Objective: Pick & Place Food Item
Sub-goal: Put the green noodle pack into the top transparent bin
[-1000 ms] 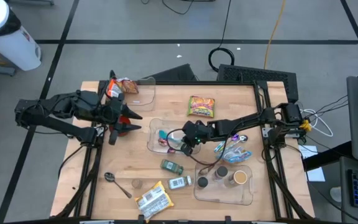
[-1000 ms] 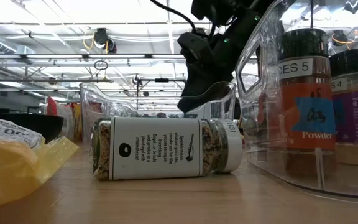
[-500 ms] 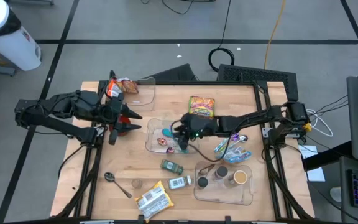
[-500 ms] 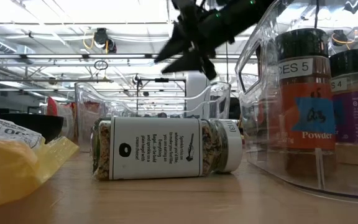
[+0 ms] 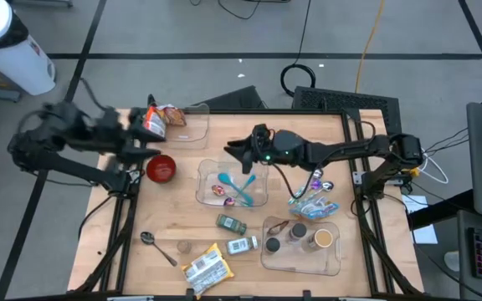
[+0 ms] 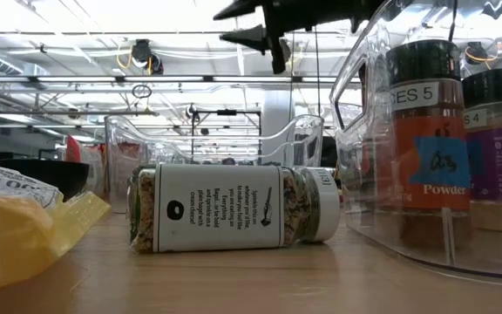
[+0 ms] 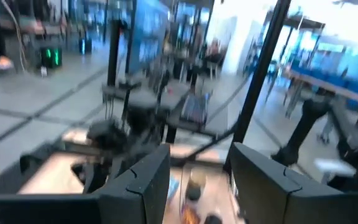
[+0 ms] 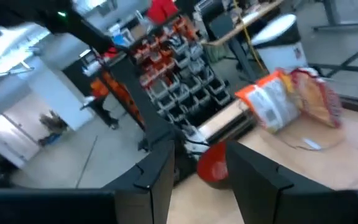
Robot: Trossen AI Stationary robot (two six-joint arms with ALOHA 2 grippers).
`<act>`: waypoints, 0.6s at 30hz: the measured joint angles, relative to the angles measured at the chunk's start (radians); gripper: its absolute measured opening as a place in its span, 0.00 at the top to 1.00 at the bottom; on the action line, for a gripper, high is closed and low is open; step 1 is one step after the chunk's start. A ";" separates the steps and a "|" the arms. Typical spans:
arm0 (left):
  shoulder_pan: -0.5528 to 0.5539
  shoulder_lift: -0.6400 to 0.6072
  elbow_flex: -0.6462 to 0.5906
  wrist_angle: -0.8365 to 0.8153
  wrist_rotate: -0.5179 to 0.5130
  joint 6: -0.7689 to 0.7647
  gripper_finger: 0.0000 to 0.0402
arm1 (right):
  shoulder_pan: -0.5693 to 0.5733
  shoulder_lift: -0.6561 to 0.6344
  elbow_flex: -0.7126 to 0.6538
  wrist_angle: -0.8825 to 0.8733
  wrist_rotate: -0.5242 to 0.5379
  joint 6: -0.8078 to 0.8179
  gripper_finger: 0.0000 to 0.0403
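above the far edge of the clear tray (image 5: 203,182) at the middle of the worktop (image 5: 182,226), the right claw (image 5: 234,150) hangs raised with its two fingers parted and nothing between them; the right wrist view shows open air in the gap. that height and empty spread suggest it has let its load go and stands clear so the tray's walls are not knocked. the food item (image 5: 217,190), a small pinkish piece, lies inside the tray near its left end, just beside a turquoise utensil (image 5: 239,186). it is too small to give a clear long axis or heading; the utensil next to it runs slantwise across the tray floor.

at the worktop's left edge the left claw (image 5: 132,142) hovers over the side, near a red bowl (image 5: 161,168); it is blurred in the high view, but its wrist view shows the fingers apart and holding nothing. an orange snack bag (image 5: 155,121) lies at the far left corner, a yellow packet (image 5: 271,142) behind the tray, and a spice jar (image 6: 234,208) rests on its side nearer the front, its length lying along the worktop, cap toward a clear bin (image 5: 333,259) with upright jars.
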 joint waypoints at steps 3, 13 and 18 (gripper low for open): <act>0.000 -0.045 0.011 0.030 -0.004 0.002 0.56 | -0.034 -0.025 -0.003 -0.074 0.001 0.000 0.66; 0.000 -0.192 0.009 0.028 -0.005 0.041 0.56 | -0.174 -0.218 -0.002 -0.547 0.003 0.014 0.65; 0.000 -0.206 0.007 -0.060 -0.005 0.045 0.56 | -0.229 -0.274 -0.001 -0.902 0.003 0.101 0.65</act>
